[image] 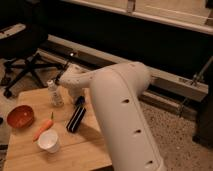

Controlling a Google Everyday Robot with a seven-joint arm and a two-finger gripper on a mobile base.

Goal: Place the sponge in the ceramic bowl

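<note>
1. Gripper hangs at the end of the white arm, low over the back of the wooden table and just above the upper end of the black bar. It is closed, but the wrist covers it, so I cannot tell whether it is carrying anything.
2. No blue block shows plainly anywhere, so I cannot place the sponge. The arm bends down to that spot, so the sponge probably lies hidden under the wrist there.
3. The bowl sits at the table's left edge, well apart from the gripper. Its inside shows only its own red-orange, so as far as can be seen the sponge is not in it.
4. The cup stands upright near the front and looks empty.
5. A carrot lies between bowl and cup, and a small white bottle stands just left of the wrist. Both are on the way to the bowl, so a carry across would likely need height.
</note>
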